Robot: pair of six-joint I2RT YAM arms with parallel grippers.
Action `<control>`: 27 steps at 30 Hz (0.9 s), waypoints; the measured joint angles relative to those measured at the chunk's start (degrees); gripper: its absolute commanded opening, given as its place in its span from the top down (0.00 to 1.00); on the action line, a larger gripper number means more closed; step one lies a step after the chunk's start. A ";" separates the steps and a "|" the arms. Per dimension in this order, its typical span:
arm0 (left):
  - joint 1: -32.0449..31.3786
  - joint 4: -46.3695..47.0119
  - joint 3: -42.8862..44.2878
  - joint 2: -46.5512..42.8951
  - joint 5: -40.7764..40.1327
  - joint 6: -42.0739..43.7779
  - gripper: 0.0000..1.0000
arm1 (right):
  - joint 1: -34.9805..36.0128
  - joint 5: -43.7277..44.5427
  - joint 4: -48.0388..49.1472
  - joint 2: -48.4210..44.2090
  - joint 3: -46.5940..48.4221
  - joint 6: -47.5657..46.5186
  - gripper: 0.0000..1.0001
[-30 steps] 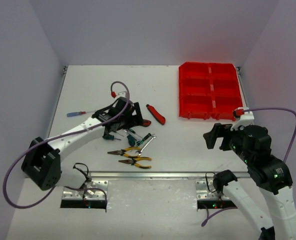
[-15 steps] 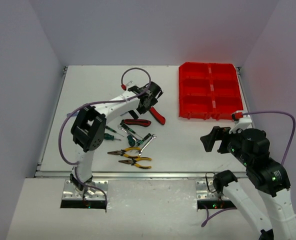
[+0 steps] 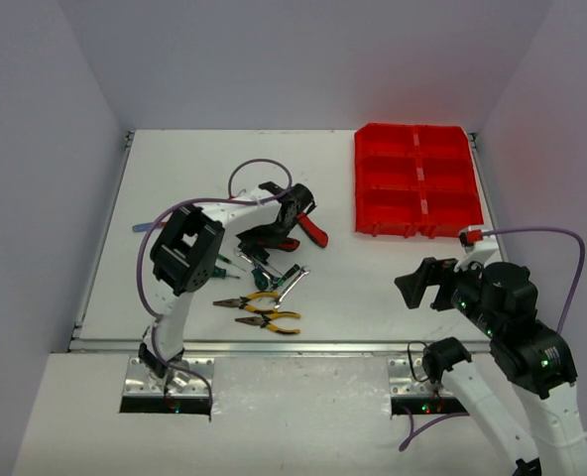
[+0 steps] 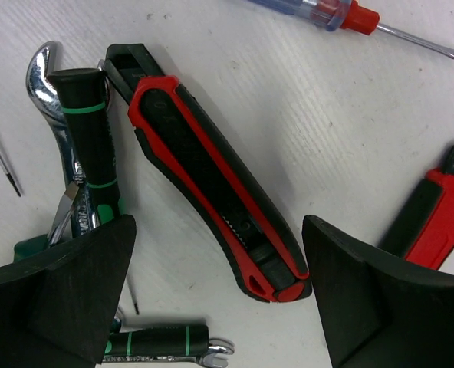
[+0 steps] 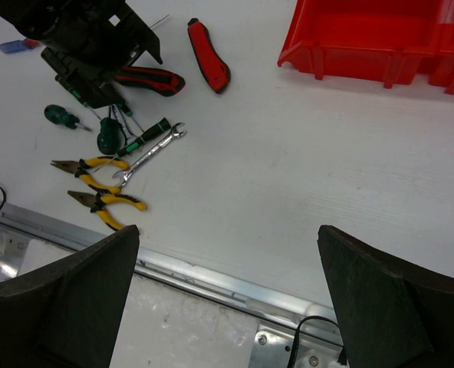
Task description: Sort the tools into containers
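Note:
Low over the tool pile, my left gripper (image 4: 218,224) stands open, its jaws either side of the rear end of a red-and-black utility knife (image 4: 212,165) that lies flat on the table. The knife's end is close to the right finger (image 4: 365,299). From above, that gripper (image 3: 265,235) covers part of this knife (image 3: 277,243). A second utility knife (image 3: 313,228) lies just right of it. The red containers (image 3: 417,183) sit at the back right. My right gripper (image 3: 418,284) hovers open and empty near the front edge, far from the tools.
Two yellow-handled pliers (image 3: 264,298) (image 3: 270,320) and a silver wrench (image 3: 293,284) lie in front of the pile. Green-handled screwdrivers (image 5: 58,116) (image 5: 108,139) sit behind the pliers. A blue-and-red screwdriver (image 4: 319,11) lies left of the knife. A metal rail (image 5: 212,272) marks the table's front edge.
My left arm twisted over the pile, then came down over the nearer utility knife, and its jaws have narrowed a little. The right arm drifted slightly toward the front.

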 measured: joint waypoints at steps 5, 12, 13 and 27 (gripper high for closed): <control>0.96 0.61 0.24 2.41 1.19 0.06 0.26 | 0.00 -0.79 -0.06 -0.55 0.00 0.00 0.01; 1.24 0.57 0.43 2.43 1.48 0.38 0.56 | 0.00 -0.85 -0.13 -1.14 0.00 0.06 0.01; 1.24 0.73 0.45 2.44 1.56 0.47 0.60 | 0.00 -0.88 -0.13 -1.15 0.00 0.07 0.01; 1.17 3.00 -0.71 1.65 1.72 2.69 1.00 | 0.00 -1.61 0.13 -1.17 0.00 0.30 0.01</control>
